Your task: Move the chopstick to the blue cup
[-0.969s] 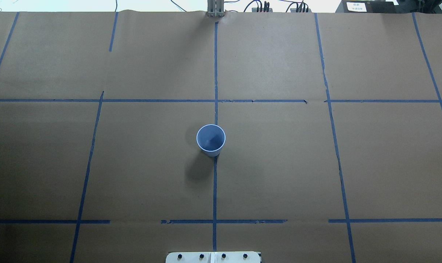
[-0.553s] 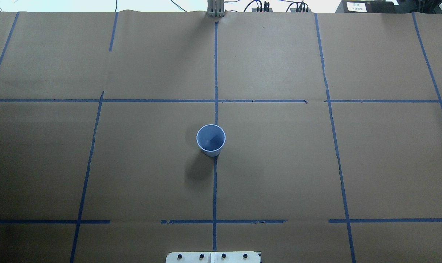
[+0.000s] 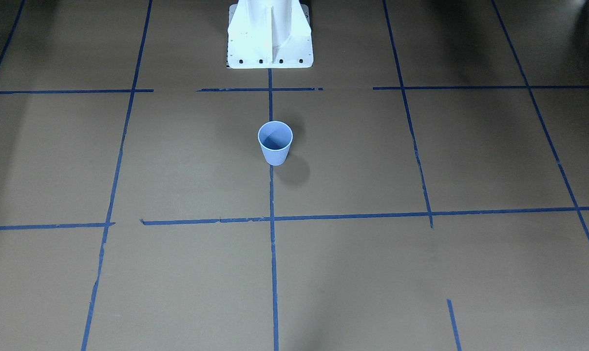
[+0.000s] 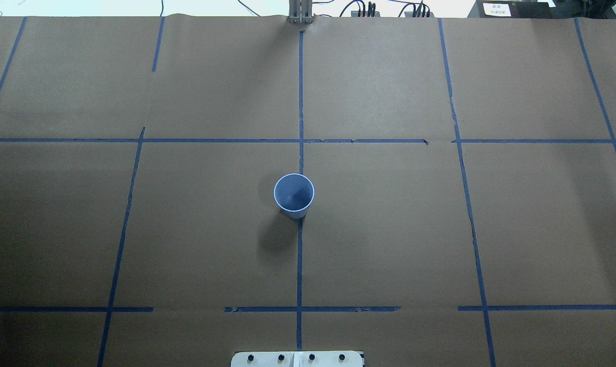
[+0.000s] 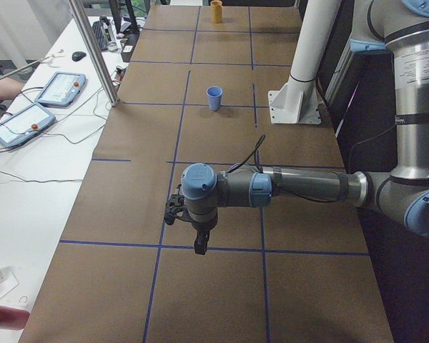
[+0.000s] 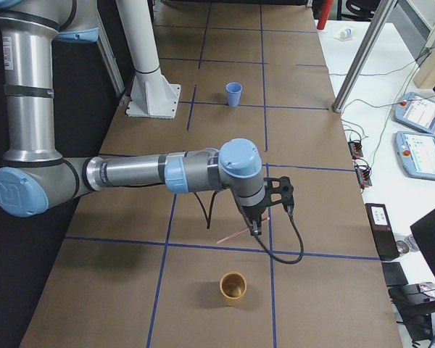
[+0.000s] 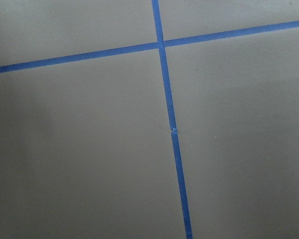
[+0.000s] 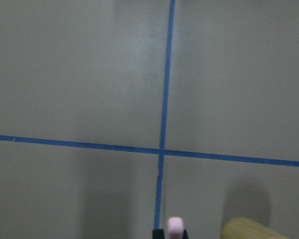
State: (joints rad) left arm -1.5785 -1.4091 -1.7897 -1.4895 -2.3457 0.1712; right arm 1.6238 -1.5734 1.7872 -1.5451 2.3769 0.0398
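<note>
The blue cup (image 4: pixel 294 195) stands upright and empty at the table's middle, on the centre tape line; it also shows in the front-facing view (image 3: pixel 275 142) and both side views (image 5: pixel 214 97) (image 6: pixel 233 93). My right gripper (image 6: pixel 257 228) hovers far from it over the table's right end, shut on a pink chopstick (image 6: pixel 233 235) that slants down and to the side. The stick's pale end (image 8: pixel 175 225) shows at the bottom of the right wrist view. My left gripper (image 5: pixel 199 248) points down over the table's left end; I cannot tell if it is open or shut.
A tan cup (image 6: pixel 233 288) stands upright just beyond the right gripper, and its lower side shows in the right wrist view (image 8: pixel 249 230). The white robot base (image 3: pixel 270 34) is behind the blue cup. A metal post (image 6: pixel 362 51) and teach pendants (image 6: pixel 420 138) line the operators' side.
</note>
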